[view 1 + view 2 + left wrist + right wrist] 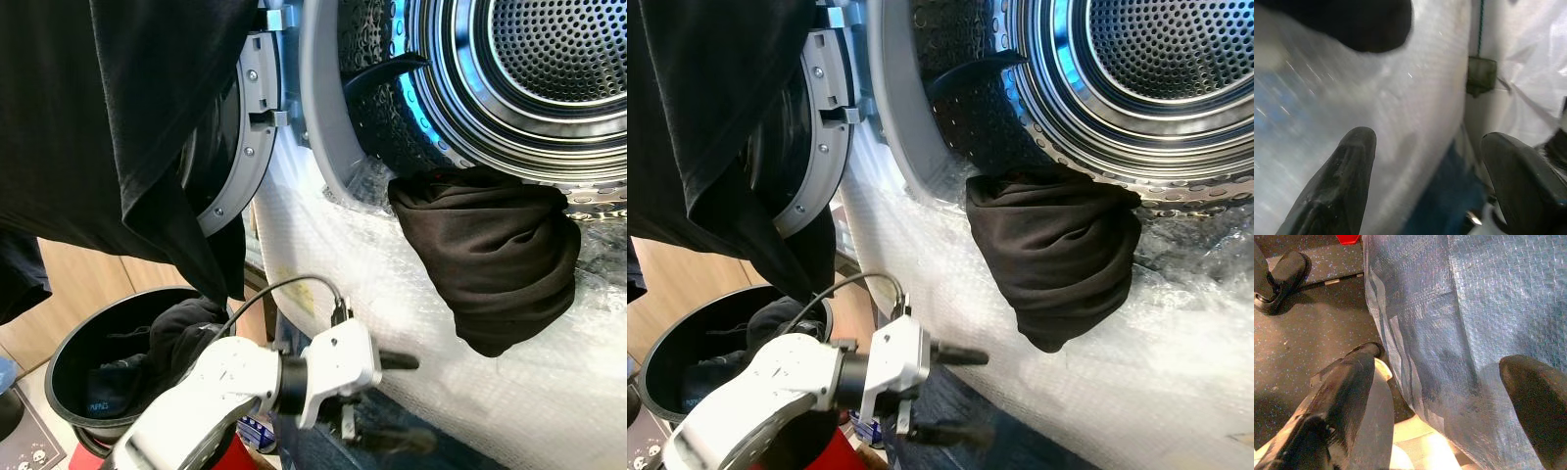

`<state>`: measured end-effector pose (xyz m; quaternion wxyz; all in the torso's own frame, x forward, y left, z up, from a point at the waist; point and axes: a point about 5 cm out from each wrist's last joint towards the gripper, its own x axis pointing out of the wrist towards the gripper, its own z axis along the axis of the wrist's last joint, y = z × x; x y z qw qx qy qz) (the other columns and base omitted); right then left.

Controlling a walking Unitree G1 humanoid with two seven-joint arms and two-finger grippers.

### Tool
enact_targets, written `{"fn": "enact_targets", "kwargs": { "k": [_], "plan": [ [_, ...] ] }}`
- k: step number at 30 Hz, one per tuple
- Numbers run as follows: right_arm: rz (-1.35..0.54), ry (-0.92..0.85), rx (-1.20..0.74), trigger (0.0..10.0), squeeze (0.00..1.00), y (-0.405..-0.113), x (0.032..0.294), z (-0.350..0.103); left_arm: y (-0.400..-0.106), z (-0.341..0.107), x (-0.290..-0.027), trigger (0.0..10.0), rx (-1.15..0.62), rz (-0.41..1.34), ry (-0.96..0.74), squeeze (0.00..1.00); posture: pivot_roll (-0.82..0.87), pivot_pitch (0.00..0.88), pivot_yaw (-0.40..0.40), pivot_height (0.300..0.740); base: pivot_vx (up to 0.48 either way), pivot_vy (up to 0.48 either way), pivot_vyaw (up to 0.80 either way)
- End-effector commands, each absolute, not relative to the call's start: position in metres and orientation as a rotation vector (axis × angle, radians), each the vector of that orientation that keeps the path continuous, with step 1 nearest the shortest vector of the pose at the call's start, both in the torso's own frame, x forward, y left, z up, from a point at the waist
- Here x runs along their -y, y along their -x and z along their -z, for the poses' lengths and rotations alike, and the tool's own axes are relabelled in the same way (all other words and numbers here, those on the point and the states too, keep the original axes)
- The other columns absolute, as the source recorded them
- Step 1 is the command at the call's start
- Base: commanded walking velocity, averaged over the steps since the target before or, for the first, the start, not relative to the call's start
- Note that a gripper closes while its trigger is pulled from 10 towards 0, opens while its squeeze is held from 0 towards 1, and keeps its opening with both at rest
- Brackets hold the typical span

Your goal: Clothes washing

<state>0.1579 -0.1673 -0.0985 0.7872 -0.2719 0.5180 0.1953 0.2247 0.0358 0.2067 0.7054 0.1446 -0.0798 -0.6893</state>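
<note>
Black garment (490,255) slumps half out over the drum's (549,69) lip — left claw (392,397) hangs below it, fingers spread and empty — best come up under the bulge and shove it inside

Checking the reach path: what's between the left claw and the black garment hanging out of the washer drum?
Only bubble wrap on the washer front; the left claw, open, sits below the black garment, seen in the left eye view.

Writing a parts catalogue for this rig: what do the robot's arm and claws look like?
The left arm has glossy silver-white rounded shells, a black joint ring and a looping black cable. The left claw and right claw each have two long, blunt, matte black fingers.
</note>
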Motion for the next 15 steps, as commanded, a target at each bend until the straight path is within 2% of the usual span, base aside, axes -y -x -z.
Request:
{"fn": "enact_targets", "kwargs": {
  "k": [1,11,15],
  "plan": [
    [-0.412,0.583,-1.118,10.0,0.00,-0.159,0.167,0.098,-0.233,-0.216,-0.034,10.0,0.243,1.505,-0.334,0.00,0.19,0.000,0.005,0.740,0.000,0.000,0.00],
    [-0.401,0.586,-1.107,10.0,0.00,-0.162,0.168,0.097,-0.247,-0.231,-0.016,10.0,0.382,1.526,-0.351,0.00,0.18,0.000,-0.004,0.740,0.000,0.000,0.00],
    [-0.401,0.592,-1.107,10.0,0.00,-0.162,0.168,0.097,-0.250,-0.250,-0.008,10.0,0.463,1.548,-0.293,0.00,0.18,0.000,-0.001,0.740,0.000,0.000,0.00]
  ]
}}
